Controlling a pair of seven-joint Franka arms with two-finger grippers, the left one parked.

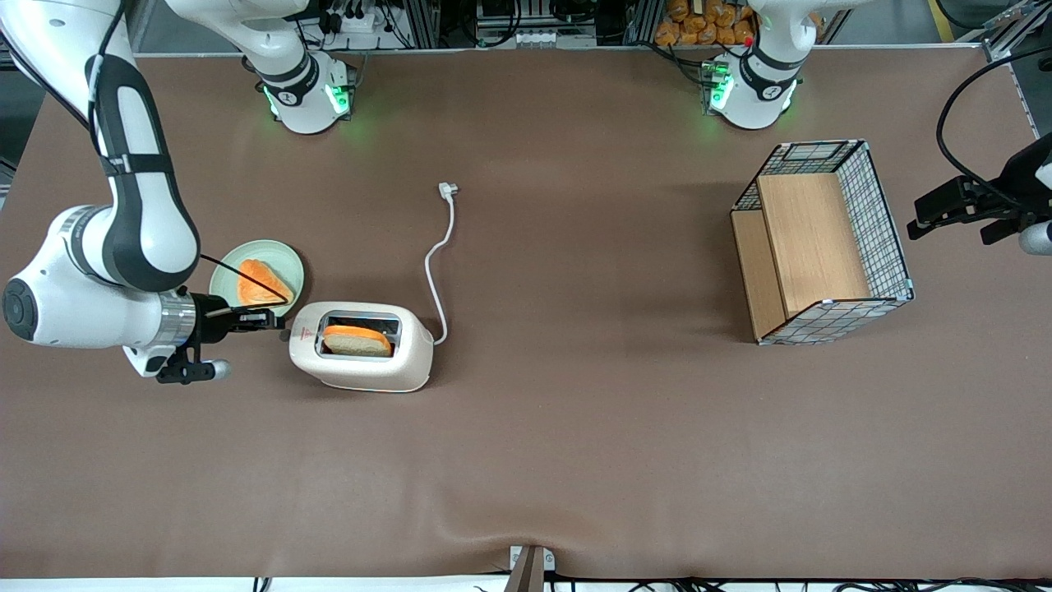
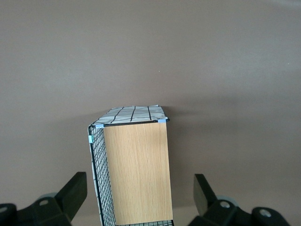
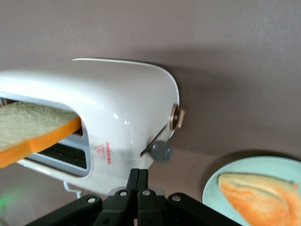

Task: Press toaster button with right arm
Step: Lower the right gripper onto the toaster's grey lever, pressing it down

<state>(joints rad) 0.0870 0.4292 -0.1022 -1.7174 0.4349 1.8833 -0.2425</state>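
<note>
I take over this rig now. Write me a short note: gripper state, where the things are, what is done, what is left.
Gripper: shut, holding nothing, level with the toaster's narrow end at the working arm's end of the table.
Toaster: lies on the table with a bread slice in its slot; cord unplugged.
Button: grey knob on that narrow end, just ahead of the fingertips; contact is not visible.
Plate with another slice sits beside the gripper.
Done: approach. Left: press the button, then withdraw.

Your front view looks steeply down over the whole table (image 1: 575, 460). Your right wrist view sits close against the toaster (image 3: 117, 113), which both views share, its gripper (image 3: 138, 181) pinched together; your left wrist view looks down on the wire basket (image 2: 136, 174).
</note>
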